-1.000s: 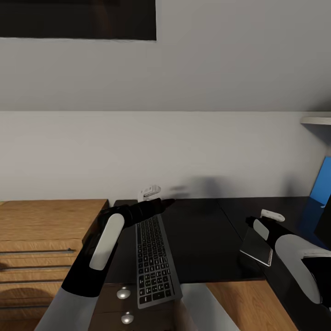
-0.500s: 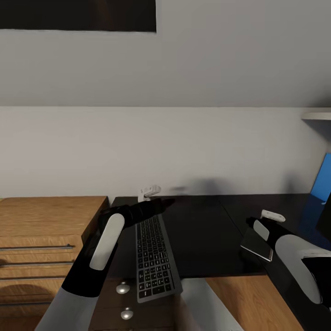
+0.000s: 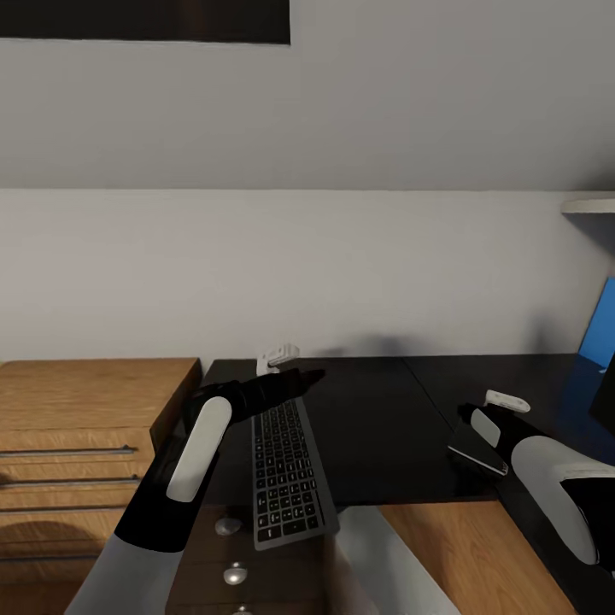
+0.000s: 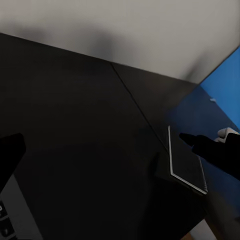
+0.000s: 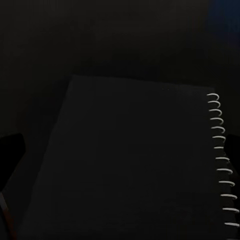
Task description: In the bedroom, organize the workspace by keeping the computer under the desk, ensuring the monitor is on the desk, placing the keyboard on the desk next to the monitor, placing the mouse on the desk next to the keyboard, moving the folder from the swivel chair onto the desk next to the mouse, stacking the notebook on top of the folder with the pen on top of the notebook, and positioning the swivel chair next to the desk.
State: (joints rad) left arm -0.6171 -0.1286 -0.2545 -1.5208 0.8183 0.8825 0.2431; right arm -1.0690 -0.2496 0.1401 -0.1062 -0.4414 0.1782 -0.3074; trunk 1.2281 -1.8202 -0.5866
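The grey keyboard [image 3: 286, 474] lies lengthwise below my left gripper [image 3: 299, 380], which is open above its far end; its near end sticks out past the front edge of the black desk [image 3: 376, 436]. The left wrist view catches a corner of the keyboard [image 4: 6, 222] beneath a black finger [image 4: 10, 155]. Over the desk's right part, my right gripper [image 3: 471, 423] is open above the dark spiral notebook [image 3: 477, 453]. That notebook [image 5: 135, 165] is seen close up in the right wrist view. The monitor [image 3: 600, 342] glows blue at the right edge. Mouse, folder, pen, chair and computer are out of view.
A wooden dresser [image 3: 85, 401] stands against the desk's left side. Drawer knobs [image 3: 226, 527] show below the desk's front edge. A white shelf [image 3: 589, 207] juts from the wall above the monitor. A pale wall runs behind the desk.
The whole picture has shifted: desk, dresser and wall sit a little higher in the view, so the camera moved. Both arms keep their place, holding neither the keyboard nor the notebook.
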